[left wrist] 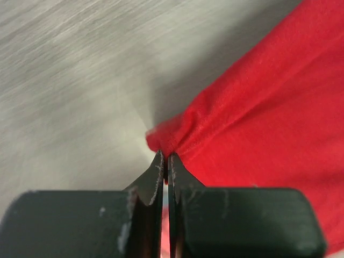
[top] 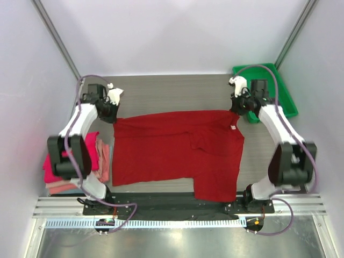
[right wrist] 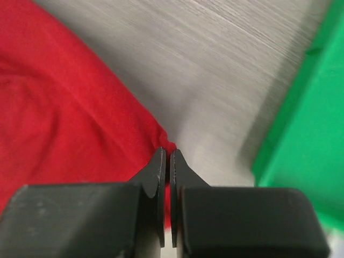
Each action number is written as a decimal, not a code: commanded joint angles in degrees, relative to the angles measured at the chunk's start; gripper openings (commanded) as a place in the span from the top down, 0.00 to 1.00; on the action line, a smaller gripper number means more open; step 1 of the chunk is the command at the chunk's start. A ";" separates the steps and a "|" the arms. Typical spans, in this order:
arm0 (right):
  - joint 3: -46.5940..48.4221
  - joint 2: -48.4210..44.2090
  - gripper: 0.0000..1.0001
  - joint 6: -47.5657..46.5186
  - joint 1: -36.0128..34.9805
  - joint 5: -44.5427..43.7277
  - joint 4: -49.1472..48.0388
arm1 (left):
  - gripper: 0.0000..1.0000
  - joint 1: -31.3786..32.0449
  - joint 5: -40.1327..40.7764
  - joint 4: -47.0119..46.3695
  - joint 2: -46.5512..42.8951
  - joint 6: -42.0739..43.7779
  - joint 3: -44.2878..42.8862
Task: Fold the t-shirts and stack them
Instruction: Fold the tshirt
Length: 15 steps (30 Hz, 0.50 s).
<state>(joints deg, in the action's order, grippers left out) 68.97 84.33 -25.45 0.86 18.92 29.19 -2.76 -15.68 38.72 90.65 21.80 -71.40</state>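
Observation:
A large dark crimson t-shirt [top: 177, 153] lies spread on the grey table, its near right part hanging over the front edge. My left gripper [top: 114, 115] is shut on the shirt's far left corner [left wrist: 164, 137]. My right gripper [top: 236, 109] is shut on the far right corner [right wrist: 167, 141]. A stack of magenta-pink [top: 54, 171], salmon [top: 103, 160] and pale pink t-shirts lies at the left edge, partly hidden by my left arm.
A green plastic tray [top: 284, 94] stands at the back right, just beyond my right gripper, and shows at the right in the right wrist view [right wrist: 301, 134]. A black rail [top: 161, 203] runs along the table's front edge.

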 commanded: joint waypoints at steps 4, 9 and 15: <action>14.86 21.20 0.99 -2.49 -0.16 -2.30 -9.24 | 1.00 -0.40 4.52 -5.32 16.56 0.96 -13.93; 29.17 33.77 0.99 -2.59 -0.07 -4.32 -9.41 | 1.00 -0.31 5.75 -5.76 26.67 -1.32 -22.98; 38.68 44.85 0.99 -1.27 -0.07 -6.08 -11.34 | 1.00 -0.40 8.73 -5.59 36.06 -1.59 -33.80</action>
<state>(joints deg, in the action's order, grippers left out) 102.39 127.39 -27.00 0.58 14.92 21.61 -2.76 -9.76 34.96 123.94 20.95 -100.84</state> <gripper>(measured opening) 0.043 0.009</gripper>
